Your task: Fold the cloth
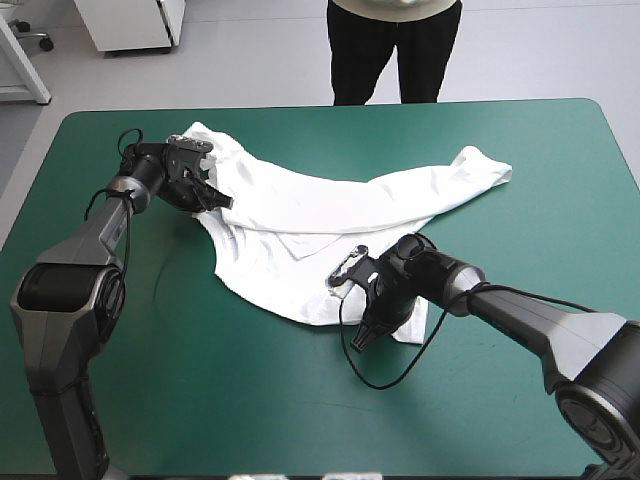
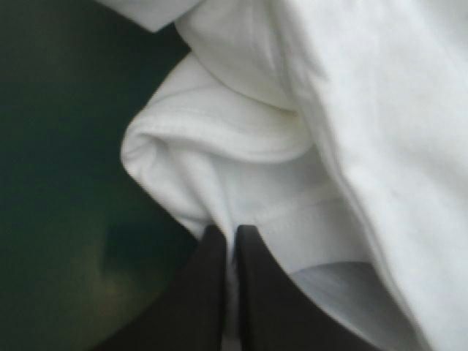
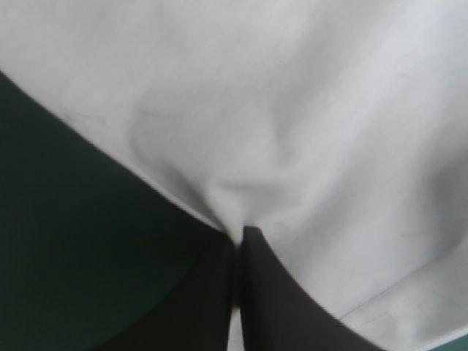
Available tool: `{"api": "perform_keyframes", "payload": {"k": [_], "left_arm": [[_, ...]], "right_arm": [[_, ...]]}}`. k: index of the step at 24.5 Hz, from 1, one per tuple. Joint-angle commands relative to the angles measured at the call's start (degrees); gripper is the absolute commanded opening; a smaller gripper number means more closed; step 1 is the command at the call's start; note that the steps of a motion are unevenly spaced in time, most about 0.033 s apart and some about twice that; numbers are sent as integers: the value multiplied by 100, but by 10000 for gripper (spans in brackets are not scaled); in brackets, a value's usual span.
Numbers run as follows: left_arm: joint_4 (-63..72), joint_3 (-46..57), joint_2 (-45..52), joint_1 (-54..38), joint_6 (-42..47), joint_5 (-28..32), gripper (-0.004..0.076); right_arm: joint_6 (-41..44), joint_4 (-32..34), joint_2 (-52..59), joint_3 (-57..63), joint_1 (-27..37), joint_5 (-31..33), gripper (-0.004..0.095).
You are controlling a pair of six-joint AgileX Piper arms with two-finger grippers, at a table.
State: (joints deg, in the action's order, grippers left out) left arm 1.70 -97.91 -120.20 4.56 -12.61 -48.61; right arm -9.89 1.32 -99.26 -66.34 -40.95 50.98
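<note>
The right gripper (image 3: pixel 240 234) has its black fingers pressed together on a pinch of white fabric at the near edge of the T-shirt (image 1: pixel 320 205), and the cloth puckers into the tips. The left gripper (image 2: pixel 230 232) is likewise clamped on the garment at its far-left end, its fingers all but meeting over a stitched hem beside a rolled fold. The T-shirt lies half-spread and rumpled on the teal-green cover (image 1: pixel 200 380), somewhat beyond the table's middle. Its long axis runs from the left gripper across to a bunched end toward the far right, while a broad flap reaches toward the near edge, where the right gripper holds it. Each arm thus grips the part nearest it. The next move probably means lifting the cloth up off the table. Nothing else is seen in the way, though the overlapping layers in the middle could drag.
</note>
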Motion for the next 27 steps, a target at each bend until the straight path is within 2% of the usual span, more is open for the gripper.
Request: {"api": "perform_keyframes", "payload": {"k": [1,7,9,12,16,20,27], "left_arm": [[-107,-30,149,-6,-25,-326,-9],[154,-30,919,-6,-97,-451,-9],[154,-30,1426,-6,-123,-575,-9],[209,-126,2153,-6,-200,-537,-9],[209,-519,2958,-6,-209,-549,-9],[209,-997,3571,-6,-200,-562,-9],[216,-1995,4213,-6,-200,-552,-9]], "right_arm": [[-49,-37,68,102,42,140,-13],[29,-132,1393,-316,42,140,-13],[281,60,1856,-699,42,140,-13],[673,828,2337,-1328,42,140,-13],[800,1502,2589,-2123,42,140,-13],[800,1894,2620,-3092,42,77,-13],[722,2448,2620,-4590,42,-493,-13]]}}
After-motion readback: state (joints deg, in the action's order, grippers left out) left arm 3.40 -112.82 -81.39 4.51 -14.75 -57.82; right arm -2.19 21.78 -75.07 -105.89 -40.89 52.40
